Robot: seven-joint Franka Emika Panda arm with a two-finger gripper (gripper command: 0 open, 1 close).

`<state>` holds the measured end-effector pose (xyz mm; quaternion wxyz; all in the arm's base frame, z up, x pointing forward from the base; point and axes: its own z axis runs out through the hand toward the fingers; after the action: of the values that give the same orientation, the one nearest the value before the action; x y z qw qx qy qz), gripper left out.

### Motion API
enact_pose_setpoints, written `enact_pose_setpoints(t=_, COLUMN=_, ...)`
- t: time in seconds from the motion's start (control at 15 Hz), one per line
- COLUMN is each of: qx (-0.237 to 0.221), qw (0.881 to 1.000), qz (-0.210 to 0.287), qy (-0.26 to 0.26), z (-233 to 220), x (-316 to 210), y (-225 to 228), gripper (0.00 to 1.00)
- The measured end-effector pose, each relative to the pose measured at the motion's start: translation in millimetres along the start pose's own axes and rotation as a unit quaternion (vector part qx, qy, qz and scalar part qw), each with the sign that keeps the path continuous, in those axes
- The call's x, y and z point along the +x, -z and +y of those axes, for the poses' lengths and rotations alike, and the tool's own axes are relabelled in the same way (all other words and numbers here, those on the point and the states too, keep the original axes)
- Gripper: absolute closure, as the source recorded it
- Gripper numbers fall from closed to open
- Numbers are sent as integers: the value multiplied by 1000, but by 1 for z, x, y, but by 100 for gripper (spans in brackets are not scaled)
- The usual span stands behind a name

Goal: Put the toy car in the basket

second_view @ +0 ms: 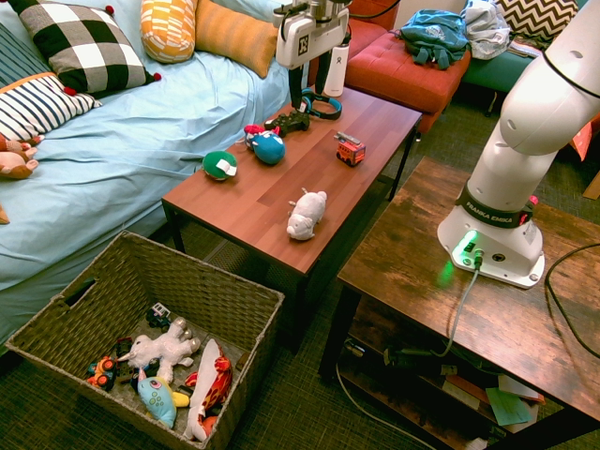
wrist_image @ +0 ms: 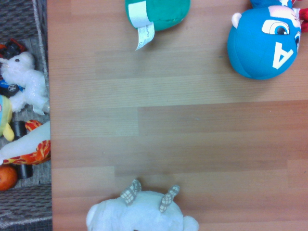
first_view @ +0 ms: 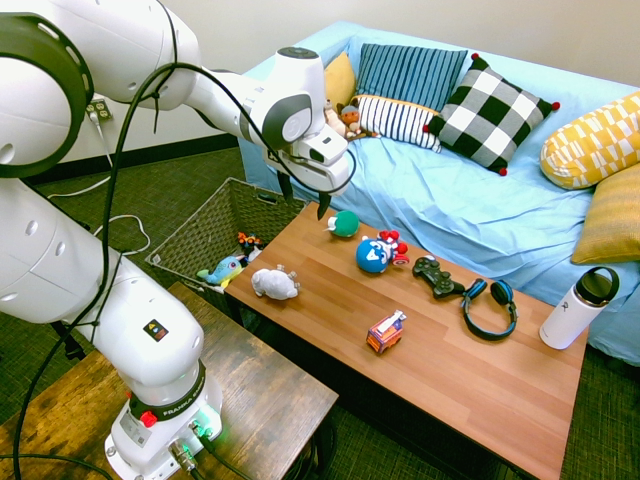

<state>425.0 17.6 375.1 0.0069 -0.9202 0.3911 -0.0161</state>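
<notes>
First exterior view gives us the toy car (first_view: 386, 332) standing alone on the wooden table (first_view: 480, 385), towards its near edge, well apart from the other toys. Its long axis runs slantwise across the table, one end turned towards the headphones (first_view: 490, 303) and the other towards the near edge; which end is the front we cannot tell.

The gripper (first_view: 303, 198) hangs above the left end of the table, near the green plush (first_view: 344, 223), far from the car. Its fingers stand apart with nothing between them.

The basket (first_view: 215, 225) sits on the floor just off the table's left end. From this side we see only a few toys in it. The second exterior view looks straight down into the basket (second_view: 234, 300) and shows a heap of toys on its bottom. It also shows the toy car (second_view: 350, 150) beyond the white plush (second_view: 306, 214).

Wrist view misses the car altogether. It shows bare table (wrist_image: 168, 130), the white plush (wrist_image: 142, 214), the green plush (wrist_image: 159, 9), the blue round plush (wrist_image: 262, 45) and a strip of the basket (wrist_image: 21, 115).
</notes>
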Motion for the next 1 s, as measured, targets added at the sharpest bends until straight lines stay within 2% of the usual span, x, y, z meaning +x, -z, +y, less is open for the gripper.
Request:
enact_pose_setpoints(t=0.33, qx=1, qw=1000, qz=-10, qy=-11, z=7, x=18, y=-6, gripper=0)
enact_pose_setpoints(t=0.53, qx=-2, qw=999, qz=-22, qy=-37, z=28, x=67, y=-21, gripper=0)
enact_pose_setpoints(t=0.8, qx=-35, qw=994, qz=-54, qy=-93, z=82, x=157, y=-77, gripper=0)
enact_pose_setpoints(t=1.0, qx=-62, qw=988, qz=-79, qy=-117, z=142, x=204, y=-121, gripper=0)
